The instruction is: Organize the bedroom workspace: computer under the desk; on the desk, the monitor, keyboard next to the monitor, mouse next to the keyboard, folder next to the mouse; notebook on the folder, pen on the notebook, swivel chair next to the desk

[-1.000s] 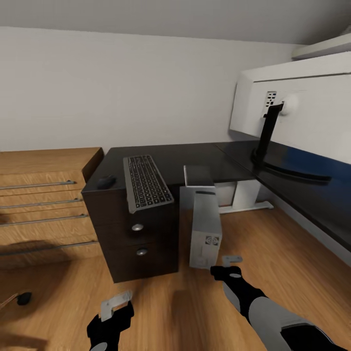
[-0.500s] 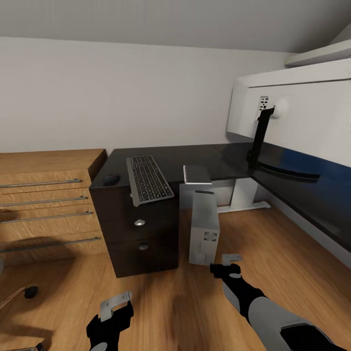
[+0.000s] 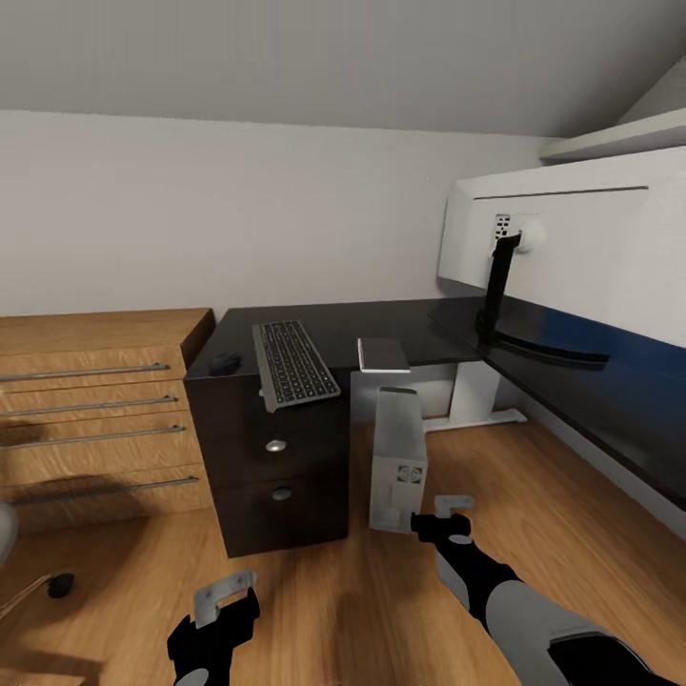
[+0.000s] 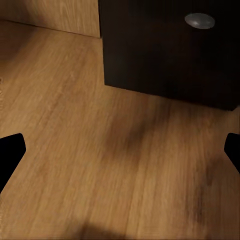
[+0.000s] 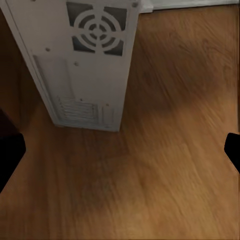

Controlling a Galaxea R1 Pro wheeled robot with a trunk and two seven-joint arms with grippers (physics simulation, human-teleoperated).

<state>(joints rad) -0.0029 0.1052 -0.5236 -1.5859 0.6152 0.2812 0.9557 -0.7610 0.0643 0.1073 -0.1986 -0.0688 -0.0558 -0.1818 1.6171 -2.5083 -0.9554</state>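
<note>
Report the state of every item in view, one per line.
computer: upright on the floor beside the drawer unit, under the desk edge.
monitor: upright on the desk, white back showing.
keyboard: flat on the desk, near end overhanging the edge.
mouse: on the desk, left of the keyboard.
notebook: flat on the desk.
drawers: closed.
left gripper: open, empty.
right gripper: open, empty, near the computer.

On the black desk (image 3: 381, 324), the keyboard (image 3: 292, 363) overhangs the front edge, mouse (image 3: 225, 362) just at its 9 o'clock, grey notebook (image 3: 383, 354) at 3. The monitor (image 3: 572, 257) shows its white back. The tower computer (image 3: 398, 457) stands upright on the floor.
</note>
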